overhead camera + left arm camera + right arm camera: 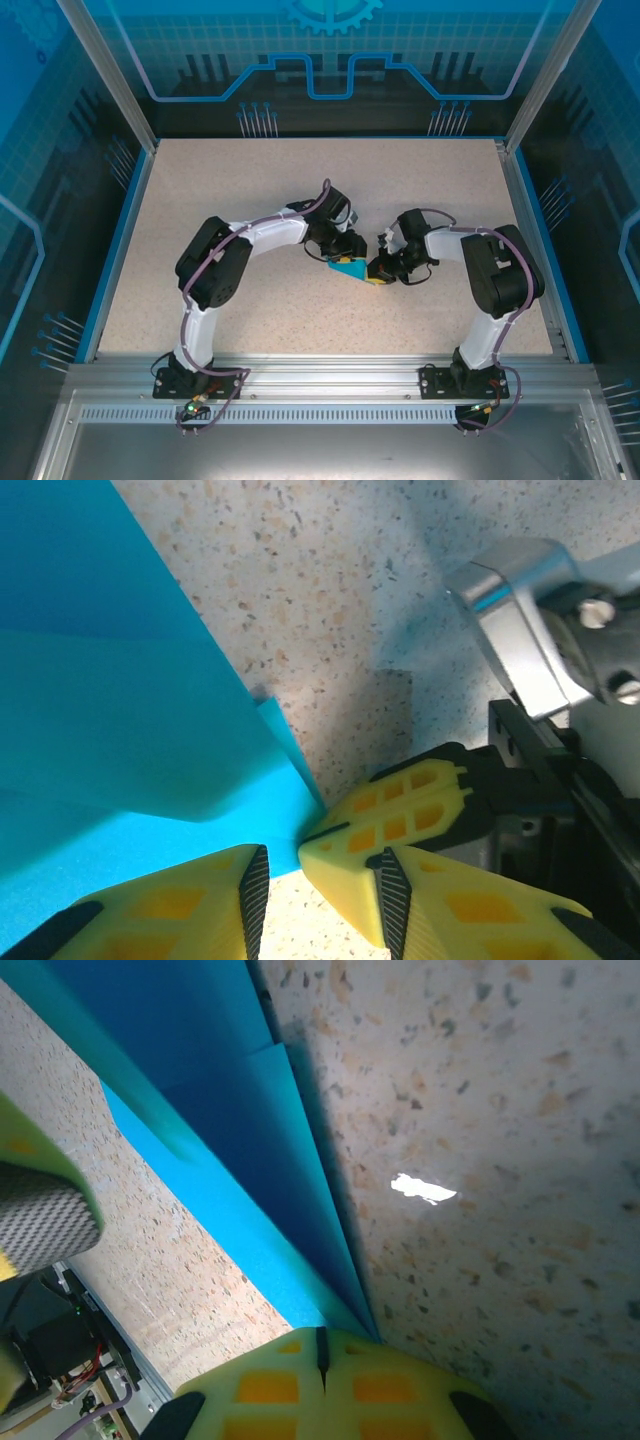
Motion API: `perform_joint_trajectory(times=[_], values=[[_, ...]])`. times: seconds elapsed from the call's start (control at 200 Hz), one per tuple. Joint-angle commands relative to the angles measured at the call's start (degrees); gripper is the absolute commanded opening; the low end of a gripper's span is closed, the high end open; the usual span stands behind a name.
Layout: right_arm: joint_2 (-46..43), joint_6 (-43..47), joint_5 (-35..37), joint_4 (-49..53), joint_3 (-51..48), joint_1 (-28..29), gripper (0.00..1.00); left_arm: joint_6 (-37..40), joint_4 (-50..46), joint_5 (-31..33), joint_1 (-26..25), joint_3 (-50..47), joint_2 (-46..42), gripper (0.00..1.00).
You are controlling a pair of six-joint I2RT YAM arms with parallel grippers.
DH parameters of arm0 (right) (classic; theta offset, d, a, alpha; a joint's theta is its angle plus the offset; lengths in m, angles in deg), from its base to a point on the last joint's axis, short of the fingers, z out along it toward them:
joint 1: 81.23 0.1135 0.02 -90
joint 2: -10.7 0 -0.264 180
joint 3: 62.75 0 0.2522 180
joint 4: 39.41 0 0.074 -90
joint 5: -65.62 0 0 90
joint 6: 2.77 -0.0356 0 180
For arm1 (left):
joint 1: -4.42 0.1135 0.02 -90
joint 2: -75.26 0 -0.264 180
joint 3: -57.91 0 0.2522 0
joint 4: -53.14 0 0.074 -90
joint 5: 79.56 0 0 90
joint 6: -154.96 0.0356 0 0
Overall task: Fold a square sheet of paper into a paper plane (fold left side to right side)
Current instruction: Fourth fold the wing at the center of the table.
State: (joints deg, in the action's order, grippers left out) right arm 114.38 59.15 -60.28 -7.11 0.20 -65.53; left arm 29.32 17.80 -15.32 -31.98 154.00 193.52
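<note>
The square sheet of paper (350, 267) lies mid-table as a small teal folded shape, tapering to a point on its right. In the left wrist view the paper (120, 680) shows overlapping layers whose corner reaches between my left gripper (319, 852) fingers, which stand apart with bare table between them. My left gripper (338, 258) is at the paper's left side. My right gripper (378, 275) meets the paper's point, shut. In the right wrist view the paper (220, 1110) narrows to the shut right gripper (322, 1345); whether paper is pinched there I cannot tell. The right gripper's tip sits apart from my left gripper's right pad.
The speckled beige table (300, 180) has a darker blue border strip (118, 240) along its sides and an aluminium rail (320, 375) at the near edge by the arm bases. A finger of the left gripper (40, 1220) shows at the left of the right wrist view.
</note>
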Motion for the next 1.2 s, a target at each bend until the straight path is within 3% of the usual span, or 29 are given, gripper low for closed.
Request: perform_joint_trajectory(times=[0.0, 0.505, 1.196], values=[[3.8, -0.4, 7.9, 5.9, -2.1, -0.7, 0.01, 0.4, 0.2, -1.6, 0.0, 1.5, 2.0, 0.39], [4.2, 0.0, 8.4, 6.7, -1.9, -0.7, 0.01, -0.1, -0.4, -0.1, 1.0, 3.9, 8.2, 0.38], [3.7, 0.4, 9.4, 7.6, -2.1, -0.8, 0.01, 3.9, -2.9, 3.7, 11.9, 3.2, 8.5, 0.37]])
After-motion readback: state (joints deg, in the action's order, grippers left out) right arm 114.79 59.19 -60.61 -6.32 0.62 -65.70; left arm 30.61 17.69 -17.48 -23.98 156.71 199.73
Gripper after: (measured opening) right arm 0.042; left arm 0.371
